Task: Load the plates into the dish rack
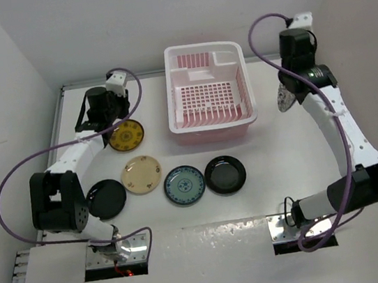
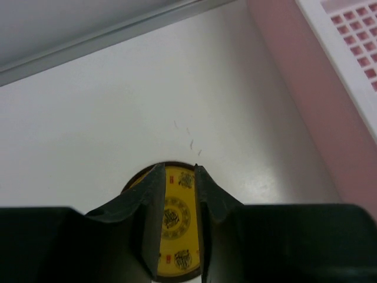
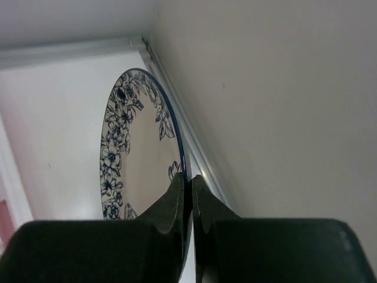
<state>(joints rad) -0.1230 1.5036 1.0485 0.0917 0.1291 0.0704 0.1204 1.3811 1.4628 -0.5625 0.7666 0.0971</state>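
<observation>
Black fingers of the right gripper fill the bottom of the right wrist view. They are clamped on the rim of the white plate with dark floral pattern. This plate stands on edge between them, its patterned face turned to the left of that view and the pale side wall just beyond it. From above, it hangs off the table, to the right of the dish rack and apart from it. The left gripper points down over the yellow patterned plate. Its jaws stand a narrow gap apart, the yellow face shows through that gap, and the plate's dark far rim shows just beyond the fingertips. Whether the fingers touch this plate cannot be told. The yellow plate lies flat on the table, left of the rack and near it. Four more plates lie flat in a loose curved row across the middle of the table, nearer the arm bases than the rack. From left to right they are a glossy black plate, partly covered by the left arm; a cream plate with small brown patterns; a blue-green patterned plate; and a second glossy black plate. Neighbours in the row lie just beside one another. The pink-and-white rack stands at the far middle of the table, its slotted grid bottom in full view, with all six plates outside it.
</observation>
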